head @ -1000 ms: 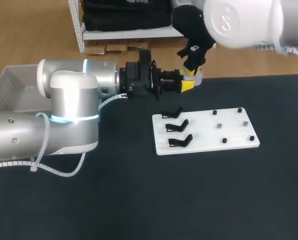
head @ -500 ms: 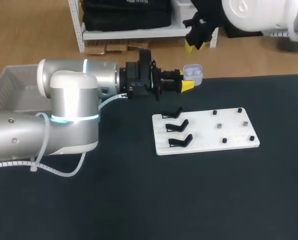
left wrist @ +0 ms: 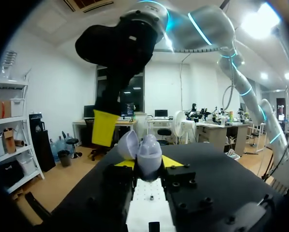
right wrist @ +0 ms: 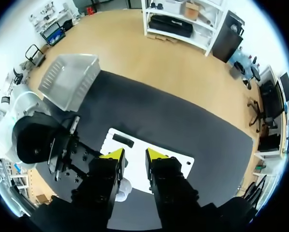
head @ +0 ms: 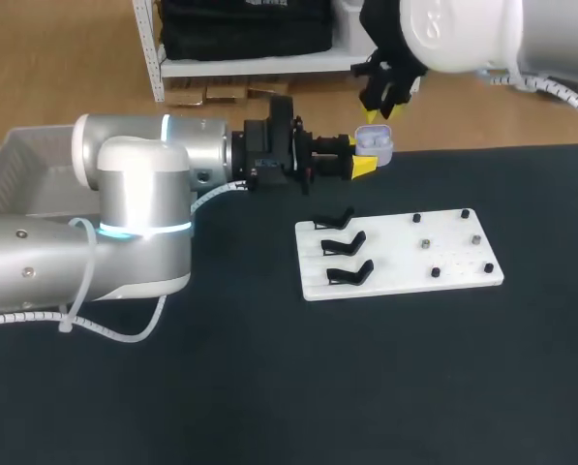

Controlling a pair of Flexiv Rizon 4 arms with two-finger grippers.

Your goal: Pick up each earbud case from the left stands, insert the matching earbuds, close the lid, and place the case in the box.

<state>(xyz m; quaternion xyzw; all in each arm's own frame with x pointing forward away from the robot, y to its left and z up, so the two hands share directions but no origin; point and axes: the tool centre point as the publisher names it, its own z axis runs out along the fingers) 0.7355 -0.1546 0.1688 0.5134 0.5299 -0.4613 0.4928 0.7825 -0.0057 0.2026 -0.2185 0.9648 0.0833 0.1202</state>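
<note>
Lavender clamshell earbud case [head: 375, 143], lid open at the head view's upper middle, sits clamped in the left gripper [head: 363, 166]; the empty right gripper [head: 385, 95], fingers slightly parted just above, should probably press the lid squarely down.

room above the open pale lilac earbud case [head: 375, 143] is taken by the right gripper [head: 383, 102]. the black worktop's [head: 414, 387] left side is blocked by the grey left arm [head: 134, 199]; open surface is found before the white stand board [head: 405, 257].
</note>
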